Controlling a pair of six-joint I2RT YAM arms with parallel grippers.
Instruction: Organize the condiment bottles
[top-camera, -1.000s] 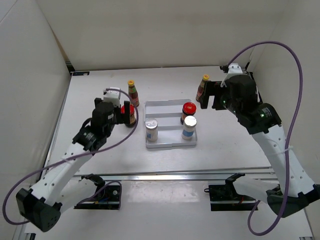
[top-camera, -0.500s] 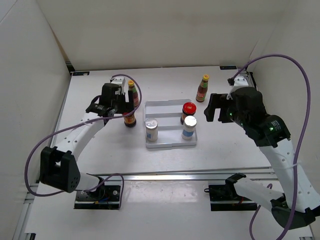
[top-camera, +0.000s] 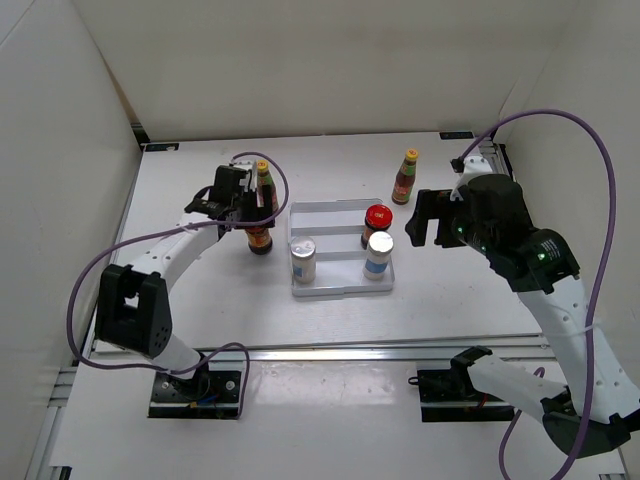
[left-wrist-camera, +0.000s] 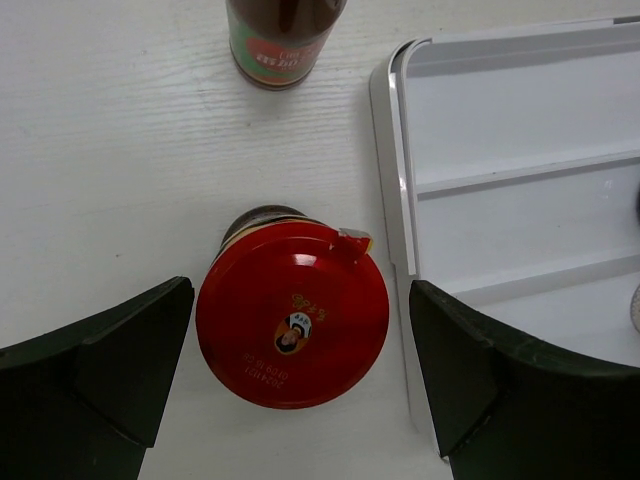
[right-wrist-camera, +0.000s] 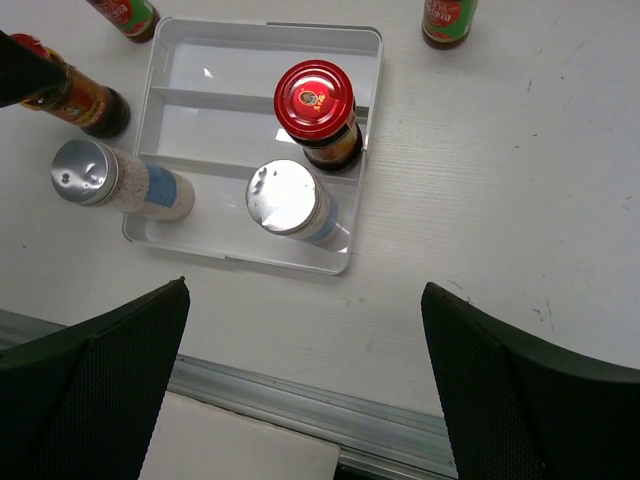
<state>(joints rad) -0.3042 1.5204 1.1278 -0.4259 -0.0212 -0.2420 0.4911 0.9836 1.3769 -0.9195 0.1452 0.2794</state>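
Left claw spread, flanking jar; tray rim just beside.

Glossy red jar lid, smooth shiny white plastic tray, bright metal shaker tops, table matt white with faint wood grain.

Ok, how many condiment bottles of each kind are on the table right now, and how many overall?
Yellow-capped sauce bottles: 2
Red-lidded jars: 2
Silver-topped shakers: 2
Total: 6
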